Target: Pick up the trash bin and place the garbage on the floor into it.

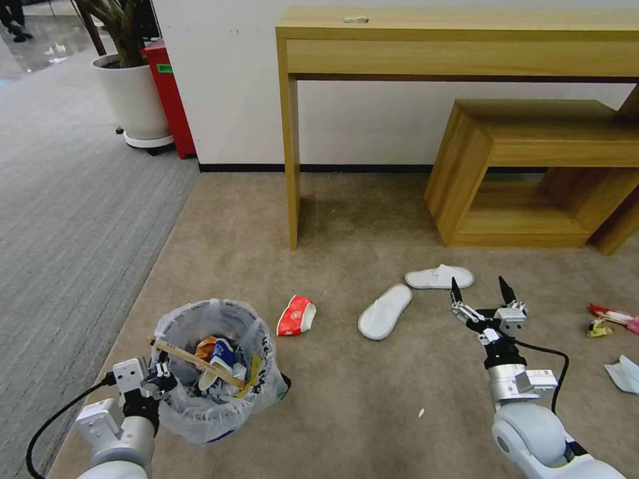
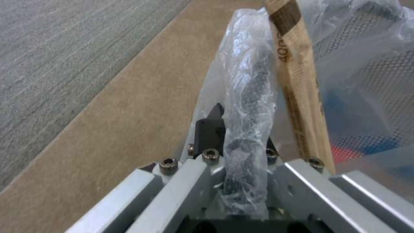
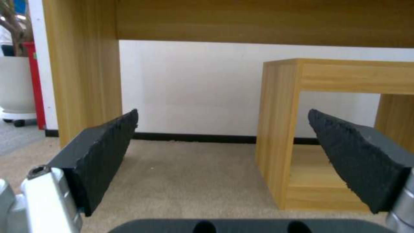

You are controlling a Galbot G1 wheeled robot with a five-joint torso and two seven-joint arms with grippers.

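Left tool (image 1: 158, 376) clamped on the near-left rim of the small round black trash bin (image 1: 212, 372) lined with crinkled clear plastic; the left wrist view shows the bag-wrapped rim (image 2: 248, 129) pinched between the fingers. Bin sits at near left on the beige-tan short-pile carpet floor (image 1: 353, 399), close to the edge of the grey striped carpet (image 1: 66, 219). Whether it is lifted or resting, cannot tell. Inside: a long wooden stick (image 1: 193, 359) lying across the mouth, a blue-white crushed cup (image 1: 219, 356), other scraps.

Right tool (image 1: 484, 298) hovers at near right, fingers wide apart, nothing between them; its wrist view looks toward the pale wooden desk leg (image 3: 82, 74) and the low wooden open-box bench (image 3: 336, 129).

Garbage on the floor: crushed red-white paper cup (image 1: 296, 315) just right of the bin, two white slippers (image 1: 406, 299) between the bin and the right tool, red and yellow wrappers (image 1: 609, 319) and white paper (image 1: 626, 372) at the far right edge.

Risks, as judged:
- One-sided rim grip: the bin could tilt or swing and spill its contents
- Slick bag film between the fingers and the rim; hold may slip, or the liner pull loose
- Stick juts over the rim near the left tool; it could block a dropped item or get knocked out
- Right tool is nearest the slippers; a soft, flat slipper may fold or slide out of a pinch
- Wrappers are well apart from the bin, so a long carry or reach
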